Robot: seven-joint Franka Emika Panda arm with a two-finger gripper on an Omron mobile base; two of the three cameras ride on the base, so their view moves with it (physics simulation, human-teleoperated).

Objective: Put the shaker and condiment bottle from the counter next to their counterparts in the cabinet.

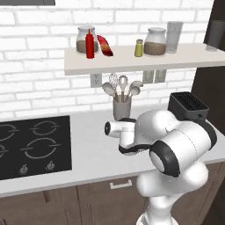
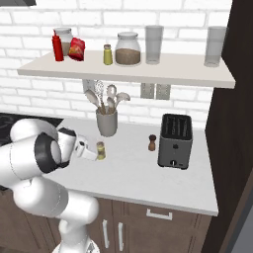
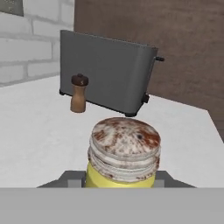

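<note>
Shaker (image 3: 124,157) yellow-green, rust-flecked grey cap; toaster (image 3: 105,72) dark grey.

Two shakers (image 2: 101,150), one red bottle (image 2: 58,46), two jars (image 2: 128,49), two glasses (image 2: 154,44), one toaster (image 2: 175,141).

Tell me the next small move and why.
Probably lift straight up: the gripper looks shut on the shaker, which stands on the counter. Its counterpart waits on the cabinet above, by the jar.
</note>
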